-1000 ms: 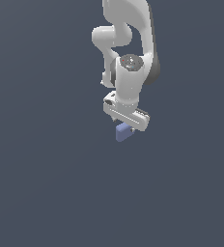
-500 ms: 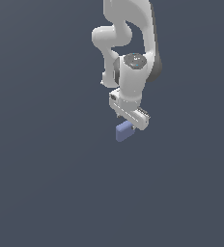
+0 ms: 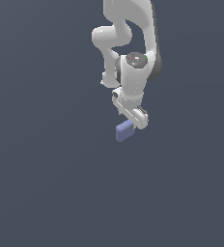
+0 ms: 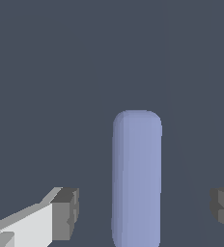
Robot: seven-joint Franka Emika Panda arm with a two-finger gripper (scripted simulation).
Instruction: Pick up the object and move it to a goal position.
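The object [image 3: 125, 130] is a small periwinkle-blue block with rounded edges, lying on the dark grey surface just below the white hand in the exterior view. In the wrist view the object [image 4: 136, 178] appears as an upright rounded bar standing between the two dark fingertips [image 4: 65, 214]. Dark gaps separate it from both fingertips, and the gap on the far finger's side is wider. My gripper [image 4: 145, 212] is open and straddles the block without touching it. In the exterior view the gripper [image 3: 129, 124] points down over the block, and its fingertips show below the hand.
The white arm [image 3: 128, 43] reaches down from the top of the exterior view. A plain dark grey surface [image 3: 46, 183] lies all around the block, with no other objects or edges showing.
The hand has shifted slightly toward the exterior view's right, closing in over the block. The block itself has stayed where it was.
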